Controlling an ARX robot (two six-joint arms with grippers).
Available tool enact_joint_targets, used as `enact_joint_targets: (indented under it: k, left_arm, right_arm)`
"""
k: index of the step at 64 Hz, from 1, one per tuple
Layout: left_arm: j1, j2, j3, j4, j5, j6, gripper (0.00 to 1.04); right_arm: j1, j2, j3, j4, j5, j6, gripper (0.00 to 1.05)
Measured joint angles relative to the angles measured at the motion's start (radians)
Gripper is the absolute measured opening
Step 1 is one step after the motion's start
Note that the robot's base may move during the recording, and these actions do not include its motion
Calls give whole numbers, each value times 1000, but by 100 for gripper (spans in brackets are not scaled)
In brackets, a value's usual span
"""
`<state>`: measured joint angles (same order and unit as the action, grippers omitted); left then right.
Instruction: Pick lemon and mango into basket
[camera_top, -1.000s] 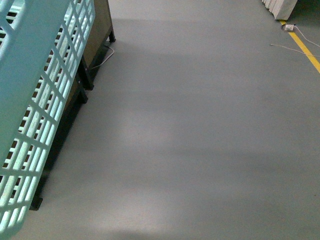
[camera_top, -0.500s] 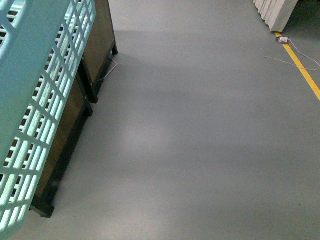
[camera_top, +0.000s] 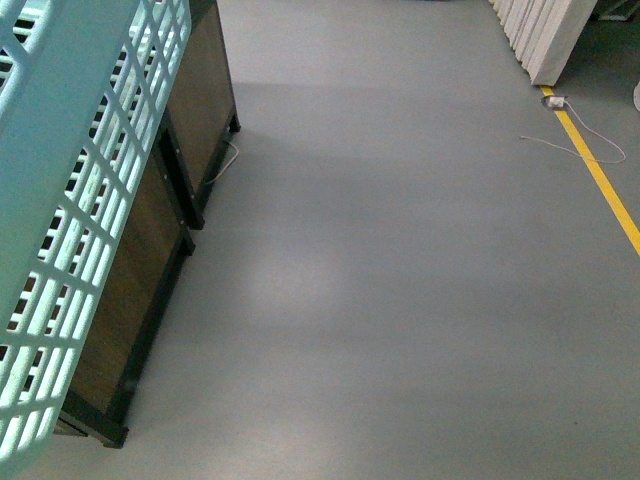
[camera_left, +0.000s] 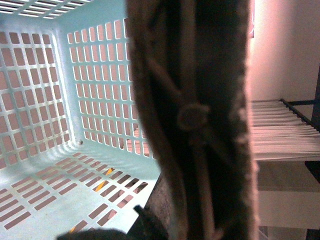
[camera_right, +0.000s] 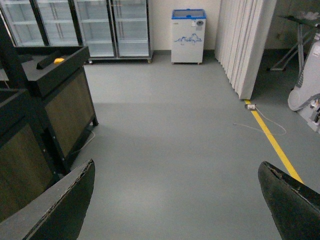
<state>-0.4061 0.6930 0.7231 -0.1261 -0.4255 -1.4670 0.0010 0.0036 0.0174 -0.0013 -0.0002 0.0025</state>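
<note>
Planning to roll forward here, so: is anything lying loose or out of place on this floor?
Yes. A loose thin white cable trails from a small white plug and loops across the yellow floor line, far right near the white partition. It looks like a snag hazard.

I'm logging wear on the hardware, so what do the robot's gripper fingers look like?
The right gripper has two near-black, wedge-shaped fingers with rough, pale, worn edges; no cables or markings show. The left wrist view gives only a blurred dark brown bar with pale cords and a round stud; whether that is gripper hardware is unclear. The front view shows neither arm.
</note>
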Motion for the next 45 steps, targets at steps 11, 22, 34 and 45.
enact_joint_targets:
  k: [11, 22, 34, 45]
  left_arm:
    - [0, 0, 0, 0, 2, -1, 5]
    - [-6, 2, 0, 0, 16, -13, 5]
    - [-5, 2, 0, 0, 0, 0, 5]
    - [-5, 1, 0, 0, 1, -1, 5]
  right_arm:
    - [0, 0, 0, 0, 5, 0, 96]
    - [0, 0, 0, 0, 3, 0, 96]
    - [0, 0, 0, 0, 3, 0, 96]
    - [0, 0, 0, 0, 3, 0, 96]
